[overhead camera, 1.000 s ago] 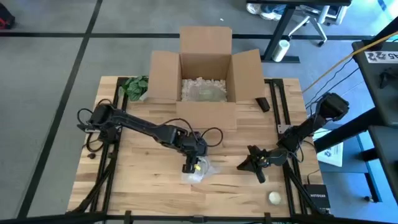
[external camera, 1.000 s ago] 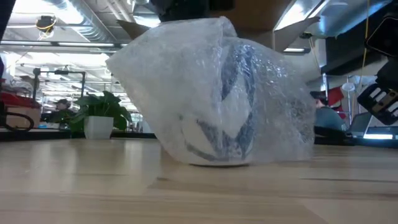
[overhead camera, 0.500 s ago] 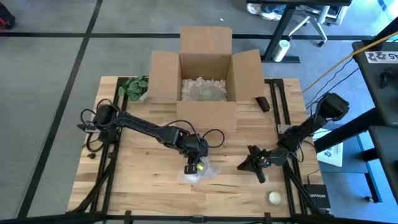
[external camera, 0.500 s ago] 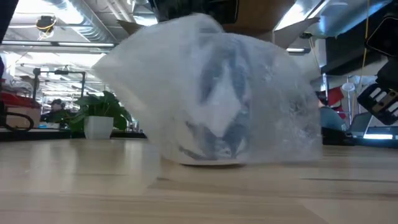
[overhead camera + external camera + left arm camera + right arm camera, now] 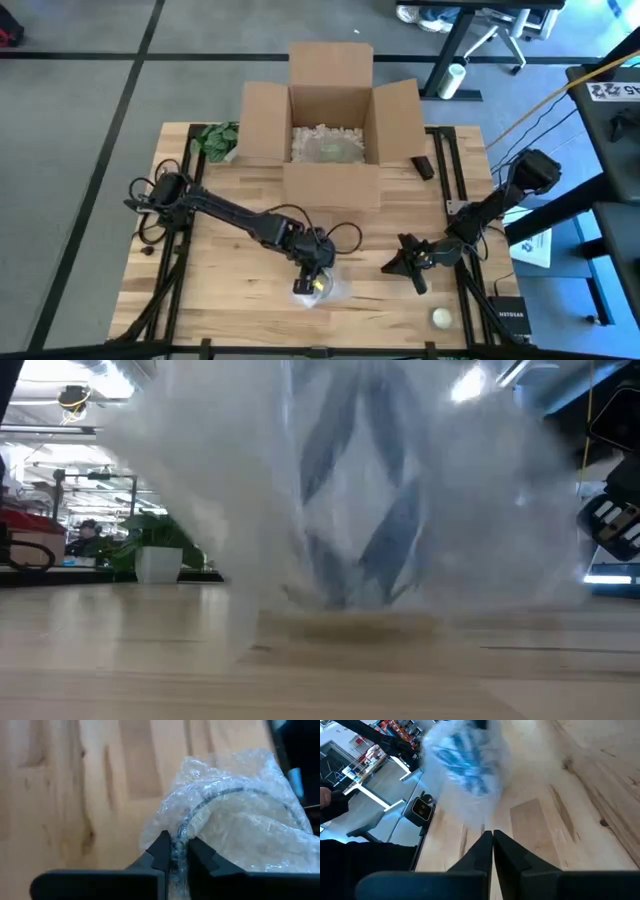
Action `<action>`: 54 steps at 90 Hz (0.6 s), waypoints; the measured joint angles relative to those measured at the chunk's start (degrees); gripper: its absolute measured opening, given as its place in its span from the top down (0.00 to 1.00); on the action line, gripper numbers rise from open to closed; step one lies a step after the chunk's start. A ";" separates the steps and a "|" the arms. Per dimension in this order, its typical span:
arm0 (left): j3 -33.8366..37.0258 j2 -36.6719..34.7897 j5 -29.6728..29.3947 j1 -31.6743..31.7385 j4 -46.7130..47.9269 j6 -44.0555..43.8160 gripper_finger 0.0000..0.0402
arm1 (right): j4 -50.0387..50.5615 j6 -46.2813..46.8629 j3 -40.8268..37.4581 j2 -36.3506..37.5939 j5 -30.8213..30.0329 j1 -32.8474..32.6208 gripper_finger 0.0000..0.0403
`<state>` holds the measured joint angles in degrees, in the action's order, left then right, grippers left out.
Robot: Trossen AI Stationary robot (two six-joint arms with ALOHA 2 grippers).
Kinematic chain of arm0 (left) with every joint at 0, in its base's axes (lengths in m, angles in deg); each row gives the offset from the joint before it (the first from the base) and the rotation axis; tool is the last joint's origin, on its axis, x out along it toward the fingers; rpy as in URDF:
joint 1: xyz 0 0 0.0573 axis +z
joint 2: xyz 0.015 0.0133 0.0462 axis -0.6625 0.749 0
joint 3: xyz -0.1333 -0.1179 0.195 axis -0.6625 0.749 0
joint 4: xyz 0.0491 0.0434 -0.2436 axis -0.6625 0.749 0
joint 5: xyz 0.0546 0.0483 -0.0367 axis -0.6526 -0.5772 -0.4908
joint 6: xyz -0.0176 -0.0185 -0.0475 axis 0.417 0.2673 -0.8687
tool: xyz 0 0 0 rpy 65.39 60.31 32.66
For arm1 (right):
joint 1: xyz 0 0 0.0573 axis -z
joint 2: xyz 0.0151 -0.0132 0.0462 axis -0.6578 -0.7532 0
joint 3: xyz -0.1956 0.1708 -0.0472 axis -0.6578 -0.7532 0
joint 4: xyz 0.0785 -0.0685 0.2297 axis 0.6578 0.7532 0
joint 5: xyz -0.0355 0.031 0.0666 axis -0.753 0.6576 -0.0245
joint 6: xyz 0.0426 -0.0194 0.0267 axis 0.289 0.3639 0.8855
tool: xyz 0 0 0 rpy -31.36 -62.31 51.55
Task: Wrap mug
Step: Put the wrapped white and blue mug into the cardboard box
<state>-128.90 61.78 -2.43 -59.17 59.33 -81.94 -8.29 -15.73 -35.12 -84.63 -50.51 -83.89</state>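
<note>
The wooden table (image 5: 230, 260) holds a cardboard box (image 5: 332, 110) at top. The left gripper (image 5: 176, 851), pinching the bubble-wrapped mug (image 5: 318, 285), has lifted it off the table; the right gripper (image 5: 492, 836) rests closed.

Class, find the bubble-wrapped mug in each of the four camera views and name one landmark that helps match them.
High view: bubble-wrapped mug at the table's front centre, under the left gripper.
Low view: fills the centre, blurred.
Left wrist view: right of centre, pinched by the fingers.
Right wrist view: upper left of centre.
Shared landmark: the wooden table.
</note>
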 joint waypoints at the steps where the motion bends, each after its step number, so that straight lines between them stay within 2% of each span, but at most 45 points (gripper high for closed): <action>1: -0.31 0.00 -0.01 -0.12 -0.09 0.01 0.97 | 0.00 0.00 0.00 0.00 0.00 0.00 1.00; 33: -12.54 -0.11 -0.35 -1.59 0.07 5.29 0.98 | 0.02 0.00 0.00 0.00 -1.11 0.00 1.00; 54: -23.44 -0.22 -6.48 -0.26 4.54 11.16 0.98 | 0.30 0.13 0.00 0.00 -0.71 0.00 1.00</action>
<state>-152.34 61.56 -8.90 -59.42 63.87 -70.78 -7.99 -15.61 -35.12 -84.63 -51.22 -83.89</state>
